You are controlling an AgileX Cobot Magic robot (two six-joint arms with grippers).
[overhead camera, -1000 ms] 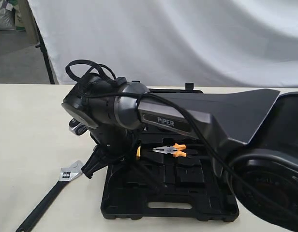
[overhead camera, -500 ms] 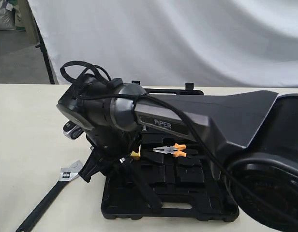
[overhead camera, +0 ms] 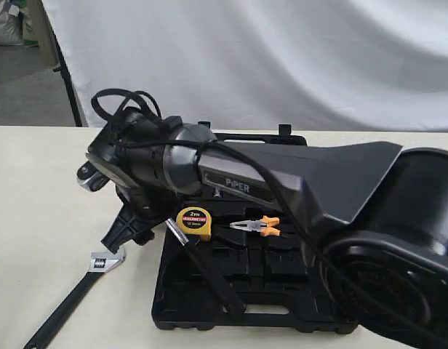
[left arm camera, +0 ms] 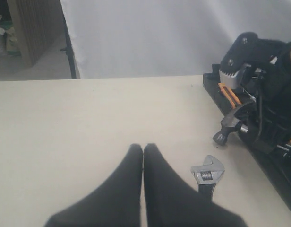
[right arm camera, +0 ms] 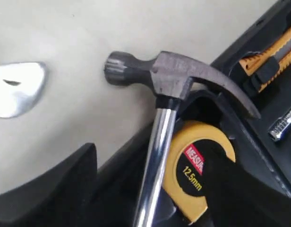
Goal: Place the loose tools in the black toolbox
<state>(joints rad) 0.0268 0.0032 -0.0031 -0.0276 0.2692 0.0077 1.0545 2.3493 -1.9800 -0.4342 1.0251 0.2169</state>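
Exterior view: we see the right arm point(overhead camera: 297, 174) stretched from the right across the open black toolbox point(overhead camera: 322, 309), its wrist bent down so the right pincer point(overhead camera: 126, 242) hangs at the case's left edge.
Right pincer: in the right wrist view we find its fingers spread, one on either side of the chrome shaft of the hammer point(right arm camera: 176, 78), with a gap on each side.
Left pincer point(left arm camera: 143, 147): fingers pressed together, holding nothing, with bare tabletop point(left arm camera: 65, 123) ahead of it; we see it in the left wrist view alone.
Hammer, place: lying on the toolbox, head at the left edge, black handle across the recesses.
Hammer, axis: diagonal, with the head to the far left and the grip end toward the near edge by the handle slot; the round face points out over the tabletop, the claw back over the case.
Adjustable wrench point(overhead camera: 68, 302): flat on the tabletop left of the case, jaw end toward the right pincer, handle running to the near left.
Wrist views only: the hammer head jutting past the case's edge, which the right pincer hides from the exterior view.
Exterior view only: the hammer's full handle, and the orange pliers point(overhead camera: 257, 226) in the case.
Tape measure point(overhead camera: 193, 222): yellow, in the case, just beside the shaft.
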